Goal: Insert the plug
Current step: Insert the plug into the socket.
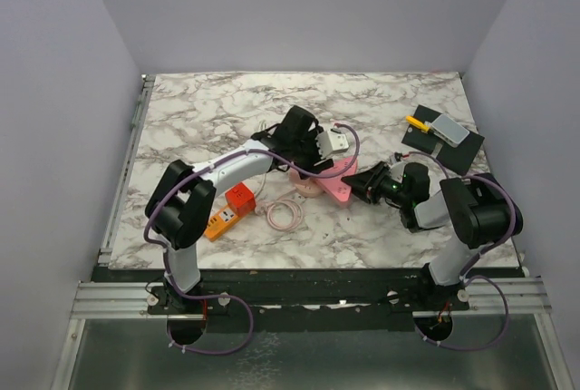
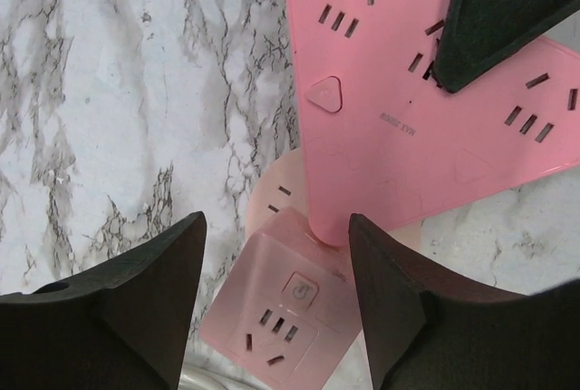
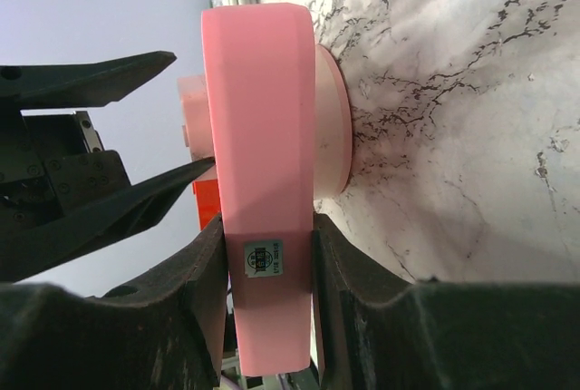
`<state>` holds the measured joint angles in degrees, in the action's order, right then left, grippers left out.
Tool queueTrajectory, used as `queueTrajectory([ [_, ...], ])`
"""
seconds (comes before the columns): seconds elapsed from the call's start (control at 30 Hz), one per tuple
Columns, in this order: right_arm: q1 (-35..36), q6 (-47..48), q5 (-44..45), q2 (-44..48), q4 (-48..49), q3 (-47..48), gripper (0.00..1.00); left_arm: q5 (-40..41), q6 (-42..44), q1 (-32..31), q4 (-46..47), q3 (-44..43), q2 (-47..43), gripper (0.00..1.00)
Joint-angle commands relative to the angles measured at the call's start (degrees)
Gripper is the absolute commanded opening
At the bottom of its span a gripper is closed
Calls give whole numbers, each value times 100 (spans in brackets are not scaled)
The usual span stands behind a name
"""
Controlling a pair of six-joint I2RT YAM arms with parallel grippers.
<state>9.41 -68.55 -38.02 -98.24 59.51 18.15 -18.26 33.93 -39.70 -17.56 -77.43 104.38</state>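
The bench (image 1: 208, 109) has a white marble pattern with grey veins, and plain lavender walls (image 1: 299, 9) close it in on three sides.

The top view shows the layout. The pink power strip (image 1: 337, 186) is mid-bench between the two arms. An orange power strip (image 1: 229, 210) and a coiled cable (image 1: 284, 215) are to its left. A black mat (image 1: 444, 145) with a grey block (image 1: 450, 131) lies well apart at the far right.

The right wrist view shows the grip: the right claw (image 3: 267, 254) pinches the pink strip by its two long edges. The strip is held above a pale round base (image 3: 331, 118).

The left wrist view shows the sockets. There the left claw (image 2: 276, 227) hangs spread and holds nothing, above a small pink cube adapter (image 2: 281, 304) with a power button. The adapter sits at the strip's rounded end, and I cannot tell whether it is plugged in. One finger of the right claw covers part of a socket group at the upper right.
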Motion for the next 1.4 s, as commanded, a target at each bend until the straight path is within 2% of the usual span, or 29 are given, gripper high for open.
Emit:
queueTrajectory([
  [0.0,12,482,865,-78,-1445,-101,16,55,333,-216,93,-227,241,65],
  [0.17,16,540,1047,-205,-1522,-215,16,285,732,-428,80,-238,373,62],
  [0.23,15,556,1052,-295,-1467,-245,16,394,895,-496,59,-238,418,58],
  [0.33,17,520,1064,-321,-1369,-292,16,530,1183,-544,-7,-176,471,49],
  [0.47,17,623,1236,-126,-1700,-253,16,643,1499,-554,-196,-49,525,34],
  [0.57,16,675,1392,-4,-1852,-282,16,679,1711,-562,-316,69,551,28],
  [0.73,12,711,1550,92,-1908,-365,15,667,1946,-603,-623,124,642,13],
  [1.17,31,815,1649,-335,-1596,-468,18,299,2160,-777,-790,236,643,12],
  [1.37,69,994,1946,28,-2035,-435,17,263,2366,-851,-950,399,736,12],
])
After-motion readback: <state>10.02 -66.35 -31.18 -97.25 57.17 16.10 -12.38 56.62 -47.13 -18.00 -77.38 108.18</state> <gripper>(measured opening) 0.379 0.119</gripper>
